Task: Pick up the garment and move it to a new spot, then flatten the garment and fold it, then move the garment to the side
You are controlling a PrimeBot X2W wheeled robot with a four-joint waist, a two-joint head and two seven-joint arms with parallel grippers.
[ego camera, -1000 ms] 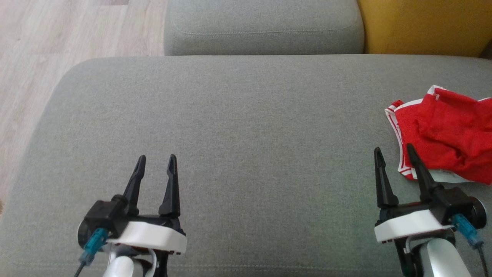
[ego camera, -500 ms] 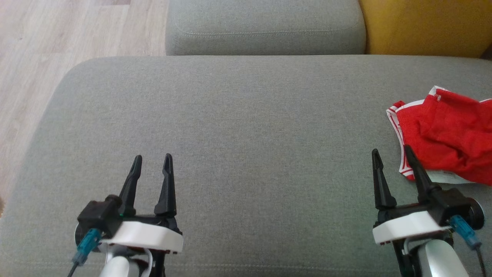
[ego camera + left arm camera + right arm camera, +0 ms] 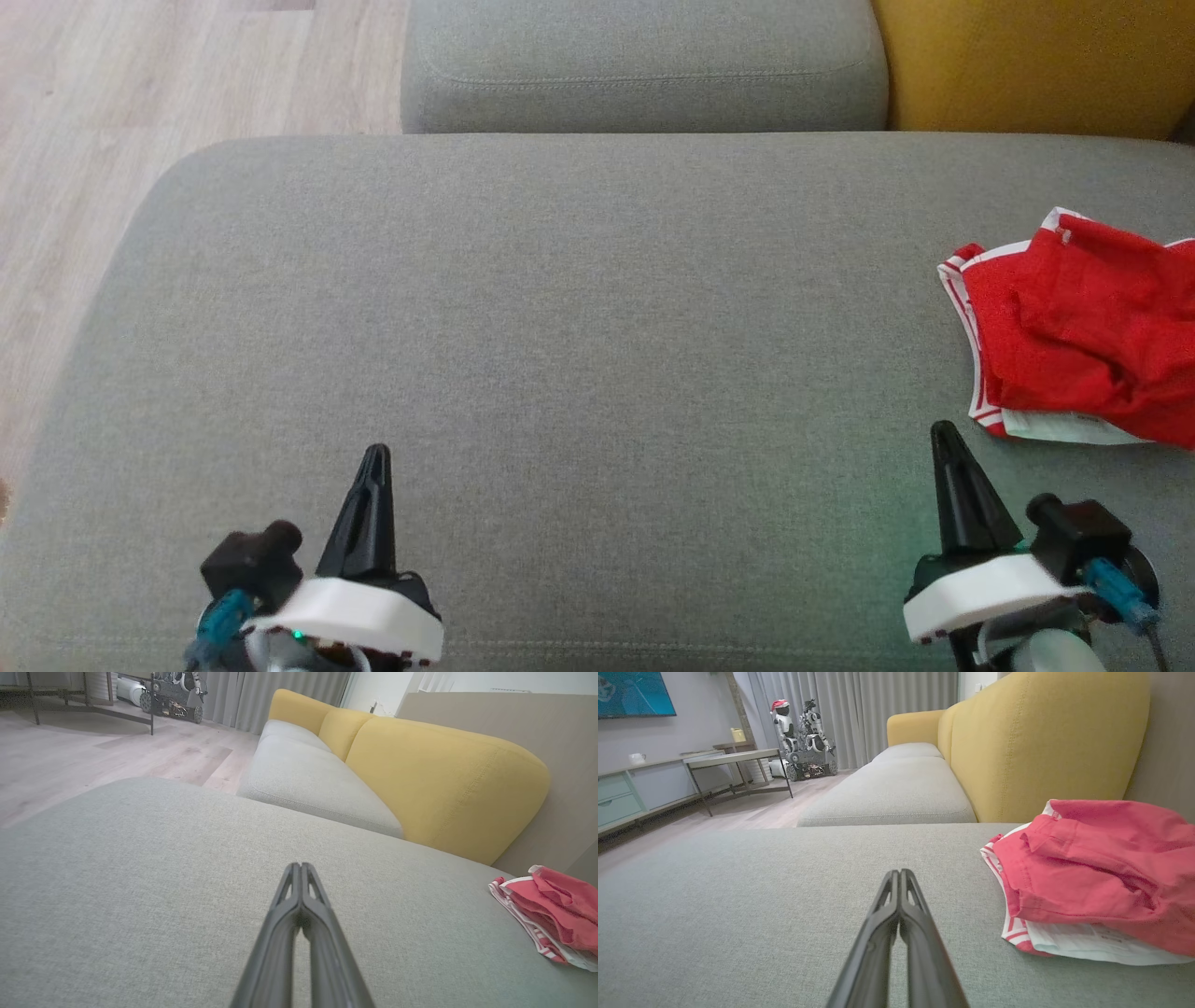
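While the garment (image 3: pixel 1083 317) lies on the cushion (image 3: pixel 597 327), left gripper (image 3: pixel 375 455) and right gripper (image 3: pixel 943 432) — fingers (image 3: pixel 920 938) pinched together — grip nothing.

No legible text or brand anywhere. A white tag (image 3: pixel 1087 946) under the red garment (image 3: pixel 1097 877) carries faint print, too blurred to read.

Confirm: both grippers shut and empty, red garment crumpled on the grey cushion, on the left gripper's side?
Wrong on one point: the red garment lies crumpled on the grey cushion on the side of the right gripper, not the left gripper, as the head view shows. Both grippers are shut and empty.
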